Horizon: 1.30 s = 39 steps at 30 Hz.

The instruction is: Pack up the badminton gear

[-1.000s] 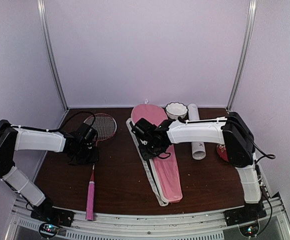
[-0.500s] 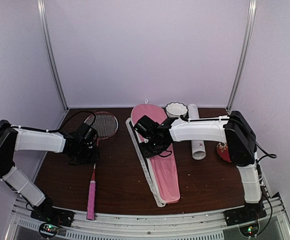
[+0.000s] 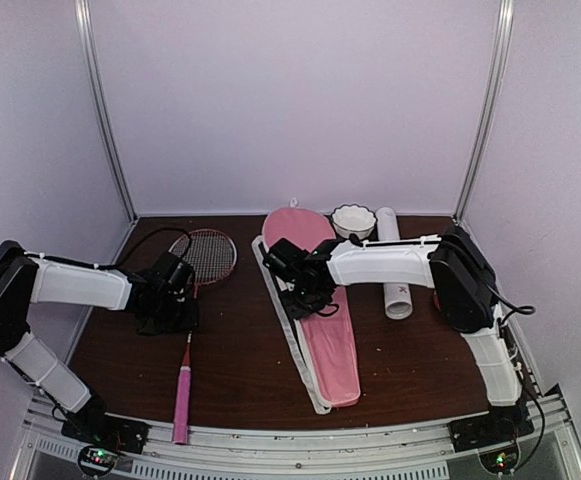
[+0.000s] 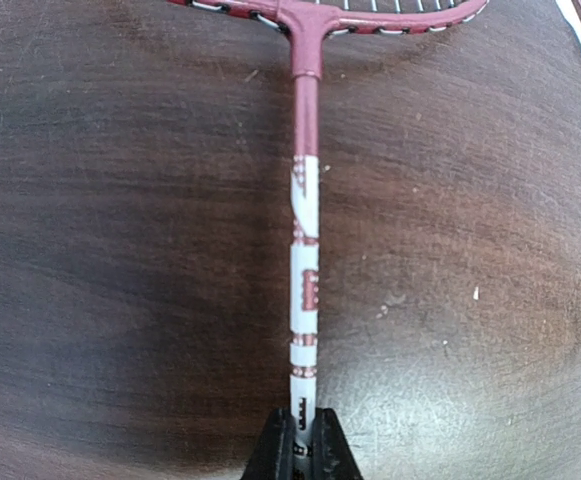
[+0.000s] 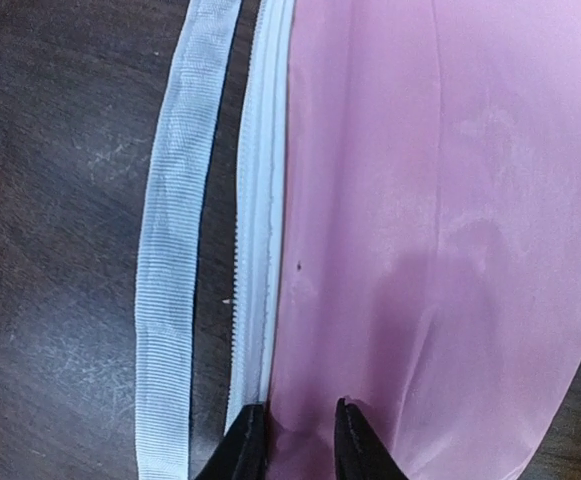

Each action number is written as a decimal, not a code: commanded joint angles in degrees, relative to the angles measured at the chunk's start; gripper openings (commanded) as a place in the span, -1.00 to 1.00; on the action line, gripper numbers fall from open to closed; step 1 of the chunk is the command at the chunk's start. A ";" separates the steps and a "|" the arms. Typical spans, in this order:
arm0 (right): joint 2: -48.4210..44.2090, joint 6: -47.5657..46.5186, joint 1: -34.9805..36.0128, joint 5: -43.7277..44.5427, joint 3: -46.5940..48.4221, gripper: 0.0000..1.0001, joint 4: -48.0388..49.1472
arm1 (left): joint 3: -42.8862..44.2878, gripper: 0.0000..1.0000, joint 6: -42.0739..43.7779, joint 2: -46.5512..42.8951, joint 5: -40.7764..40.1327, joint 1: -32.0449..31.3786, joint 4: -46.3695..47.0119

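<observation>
One racket (image 4: 305, 250) lies on the dark wood table (image 3: 240, 360) at the left of the overhead view. Its red-rimmed strung head points to the top, its thin shaft is banded red and white, and its pink handle reaches the bottom edge. The left gripper (image 4: 301, 445) is clenched on that shaft at the bottom centre of its wrist view. The long pink cover (image 3: 332, 350) lies flat in the middle, its rounded end toward the top. A white zipper edge (image 5: 260, 200) and a loose ribbed white strap (image 5: 175, 250) run down its left side. The right gripper (image 5: 298, 440) sits over that edge with its black fingers (image 5: 242, 450) slightly parted, showing smooth pink fabric in the gap. The white tube (image 3: 397, 295) lies to the right of the cover, beside a scalloped bowl (image 3: 353, 220).
</observation>
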 commanded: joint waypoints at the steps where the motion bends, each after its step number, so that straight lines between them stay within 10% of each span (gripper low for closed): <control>1: 1.06 -0.02 -0.34 1.61 1.05 -0.62 -1.64 | -0.37 -1.00 0.40 -1.01 0.30 0.45 2.85; 5: -1.68 -0.13 -0.34 0.27 0.27 -1.00 -0.82 | -1.30 -1.00 1.55 -2.46 1.31 0.44 3.24; 23: -15.74 2.71 -4.77 -13.53 -15.01 -1.00 16.28 | -11.12 -1.00 1.50 -22.93 -1.05 -13.12 -6.16; 39: -18.10 4.92 -6.64 -15.72 -18.62 -1.00 22.86 | -9.19 -1.00 -2.95 -21.02 0.13 -18.88 -11.02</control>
